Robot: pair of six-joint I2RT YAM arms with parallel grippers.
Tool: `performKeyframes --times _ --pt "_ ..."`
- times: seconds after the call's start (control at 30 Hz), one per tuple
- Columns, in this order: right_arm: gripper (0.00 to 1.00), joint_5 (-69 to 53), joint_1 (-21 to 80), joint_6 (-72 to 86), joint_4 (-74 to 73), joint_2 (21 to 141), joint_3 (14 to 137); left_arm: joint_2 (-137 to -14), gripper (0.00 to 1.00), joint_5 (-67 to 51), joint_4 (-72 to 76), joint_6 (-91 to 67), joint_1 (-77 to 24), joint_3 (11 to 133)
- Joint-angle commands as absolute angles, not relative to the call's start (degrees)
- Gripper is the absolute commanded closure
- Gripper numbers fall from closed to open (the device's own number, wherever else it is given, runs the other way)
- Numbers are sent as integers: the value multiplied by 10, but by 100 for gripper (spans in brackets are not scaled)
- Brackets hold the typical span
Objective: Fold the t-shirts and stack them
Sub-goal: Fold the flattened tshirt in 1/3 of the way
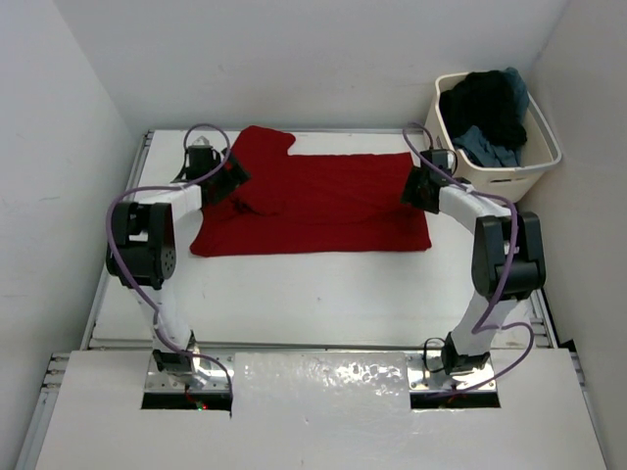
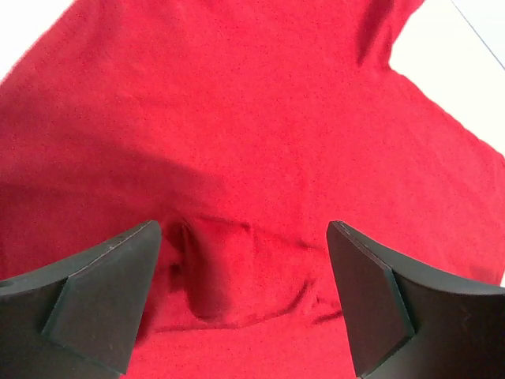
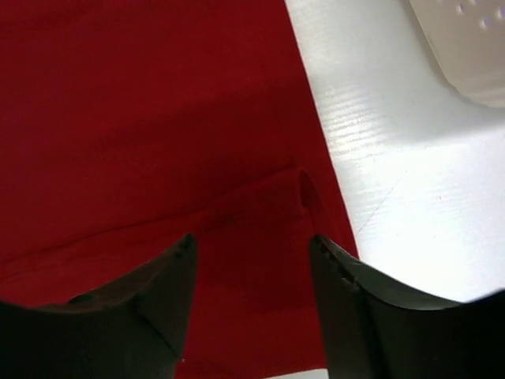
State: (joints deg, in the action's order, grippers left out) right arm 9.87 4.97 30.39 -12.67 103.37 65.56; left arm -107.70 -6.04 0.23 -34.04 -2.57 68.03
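Red t-shirt (image 1: 313, 201) lies flat in the upper middle of the top view on the white surface (image 1: 313, 294). It is a soft matte knit, roughly rectangular, with one sleeve sticking out at its upper left and light wrinkles across it. Left claw (image 1: 235, 179) is over the shirt's left edge and right claw (image 1: 419, 188) over its right edge. In the left wrist view the left claw (image 2: 243, 237) is spread wide with nothing between its black, wedge-shaped plastic fingers (image 2: 102, 292). Below the gap the red cloth (image 2: 237, 103) has a small raised pucker (image 2: 207, 268) at lower centre. In the right wrist view the right claw (image 3: 252, 245) is also parted and not gripping. A thin ridge of red cloth (image 3: 142, 118) runs to the hem just above the gap. The smooth glossy white surface (image 3: 394, 174) fills the right side of that frame. Cream plastic tub (image 1: 509, 181) sits at the upper right of the top view, rectangular with rounded corners and a rolled rim. It holds a crumpled black shirt (image 1: 485, 103) and a blue-grey shirt (image 1: 485, 147). The tub's corner (image 3: 465, 39) shows at the upper right of the right wrist view, with small holes in it.
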Motion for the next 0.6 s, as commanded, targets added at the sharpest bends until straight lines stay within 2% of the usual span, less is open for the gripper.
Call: performKeyframes --times 0.0,0.03,0.07,0.1,0.13,0.3,0.57 --pt "41 77 54 278 -132 1002 674 -1065 13 -52 -32 -339 -21 726" --pt "39 75 57 273 -134 984 670 -1056 10 -48 -32 -338 -21 715" --pt "25 70 64 259 -134 973 664 -1033 1 -48 -25 -336 -21 705" --pt "17 65 69 254 -134 963 650 -1021 0 -55 -24 -335 -21 689" --pt "3 61 74 249 -136 947 643 -1012 0 -62 -25 -335 -23 681" --pt "1 16 111 236 -102 925 585 -966 0 -67 -52 -330 -49 629" --pt "1 -30 119 248 -76 992 591 -972 0 -62 -82 -347 -98 613"
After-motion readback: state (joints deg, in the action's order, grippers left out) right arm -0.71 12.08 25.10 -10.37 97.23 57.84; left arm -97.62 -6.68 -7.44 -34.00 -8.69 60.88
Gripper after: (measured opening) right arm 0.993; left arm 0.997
